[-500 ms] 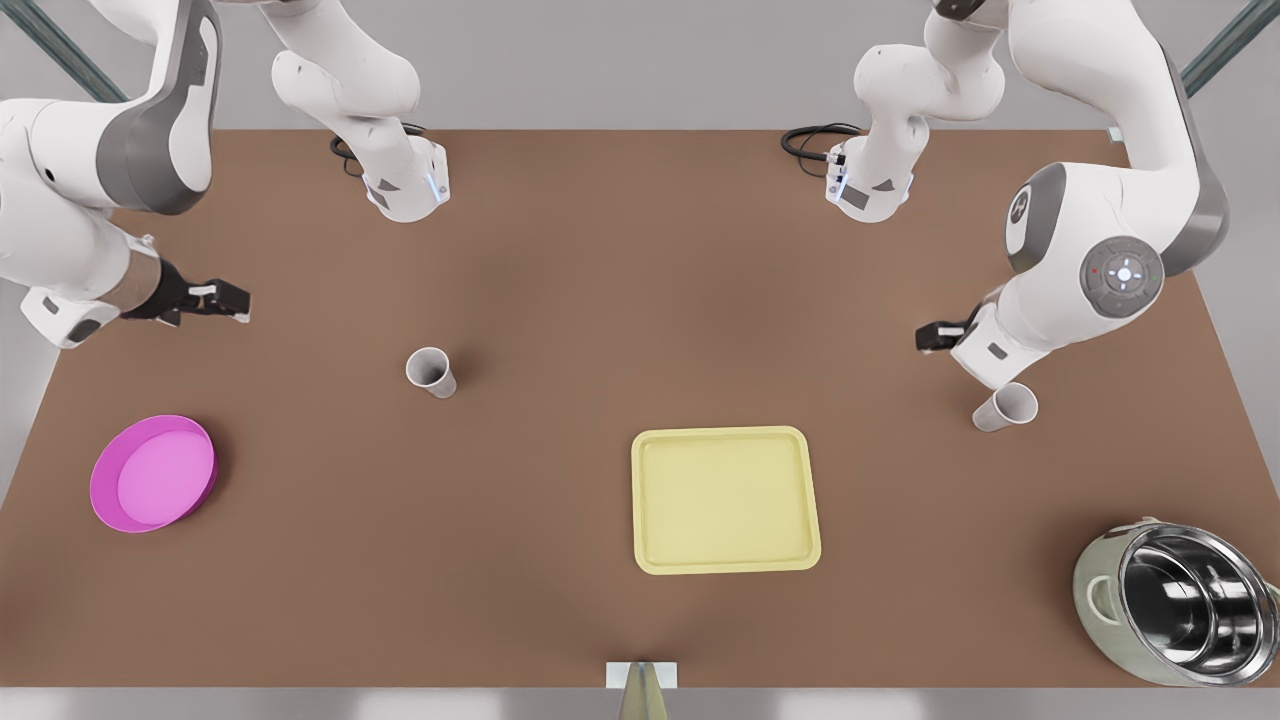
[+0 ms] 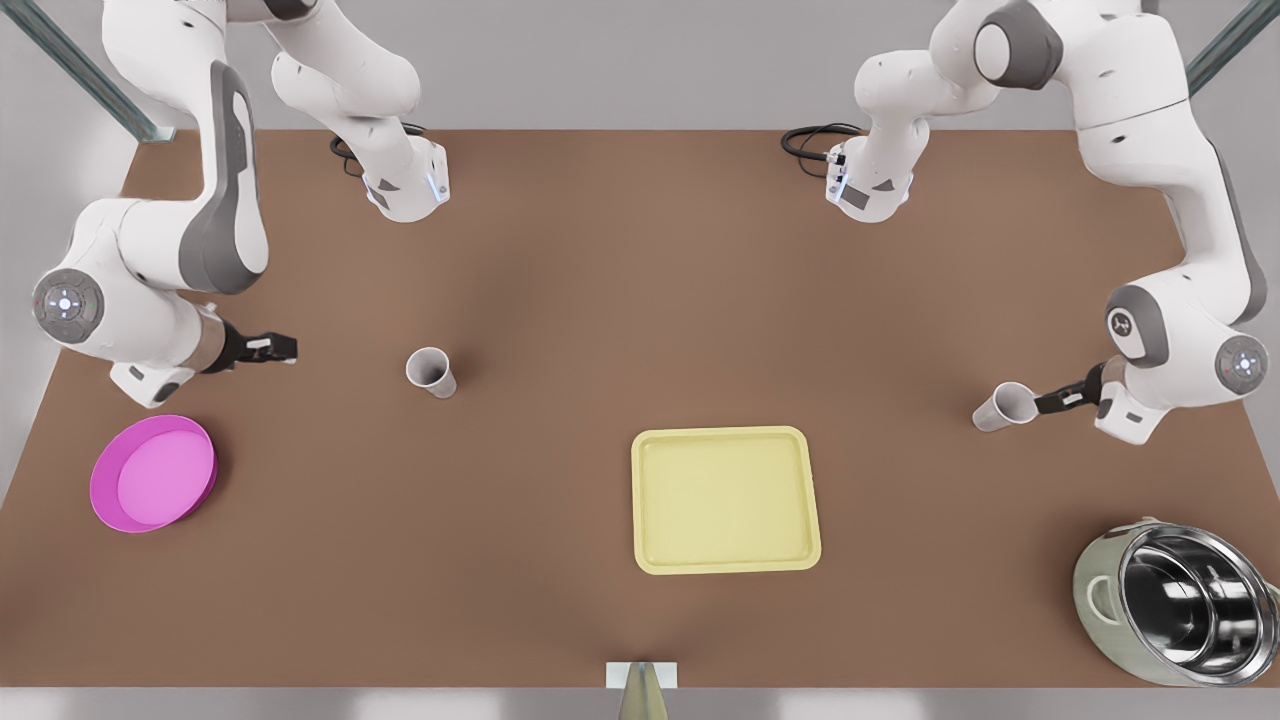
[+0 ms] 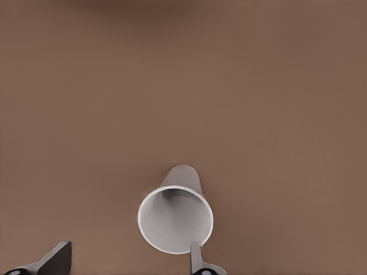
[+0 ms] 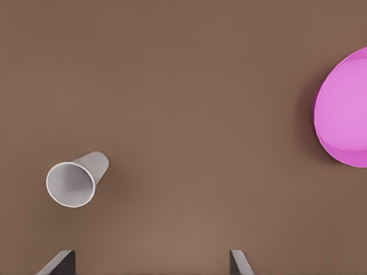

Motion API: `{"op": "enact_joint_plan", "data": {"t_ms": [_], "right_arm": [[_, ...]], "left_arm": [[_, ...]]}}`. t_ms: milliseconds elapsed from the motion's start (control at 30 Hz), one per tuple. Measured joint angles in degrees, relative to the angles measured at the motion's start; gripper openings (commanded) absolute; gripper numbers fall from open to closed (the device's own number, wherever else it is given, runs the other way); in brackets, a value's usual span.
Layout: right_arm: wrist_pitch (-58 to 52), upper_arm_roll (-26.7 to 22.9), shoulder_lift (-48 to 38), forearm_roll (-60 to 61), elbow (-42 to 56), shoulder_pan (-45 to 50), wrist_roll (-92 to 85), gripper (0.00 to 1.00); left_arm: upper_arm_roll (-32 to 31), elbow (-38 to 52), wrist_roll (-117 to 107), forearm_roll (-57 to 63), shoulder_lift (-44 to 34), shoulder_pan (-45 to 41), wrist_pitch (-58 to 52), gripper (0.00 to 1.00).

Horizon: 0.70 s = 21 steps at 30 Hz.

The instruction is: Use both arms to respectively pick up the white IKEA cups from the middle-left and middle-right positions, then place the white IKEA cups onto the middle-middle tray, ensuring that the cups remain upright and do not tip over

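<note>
The tray [image 2: 726,500] lies on the table [image 2: 620,300] between two cups [image 2: 431,372].

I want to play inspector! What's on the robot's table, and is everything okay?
Surface: brown table, bare between the things.
Job's things: two white cups, upright, one toward the front view's left, one toward its right; yellow tray with nothing on it.
Clutter: magenta bowl; steel pot at a near corner.
Hands: left hand open, right beside the right-side cup; right hand open, apart from the other cup.
Cables: black loops by the arm bases.
Surroundings: grey backdrop, metal struts at the corners.
</note>
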Motion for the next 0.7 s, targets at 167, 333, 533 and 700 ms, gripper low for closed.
{"op": "enact_joint_plan", "data": {"t_ms": [167, 333, 533, 700], "right_arm": [[8.0, 0.1, -1.5, 0.1, -7.3, 2.4, -0.2, 1.00], [16.1, 0.1, -1.5, 0.2, -12.9, 3.4, -0.2, 1.00], [23.6, 0.1, 1.6, 1.2, -14.2, 6.3, -0.2, 1.00], [28.6, 0.1, 1.9, 2.0, -18.3, 8.3, -0.1, 1.00]], "left_arm": [[0.6, -6.1, 4.4, -2.4, 1.2, 0.4, 8.9, 1.00], [0.6, -6.7, 7.7, -3.4, 3.9, 0.5, 13.3, 1.00], [0.2, -8.6, 10.3, -3.6, 4.8, 0.2, 15.3, 0.62], [-0.7, -8.6, 11.4, -4.9, 4.4, 0.2, 15.4, 0.27]]}}
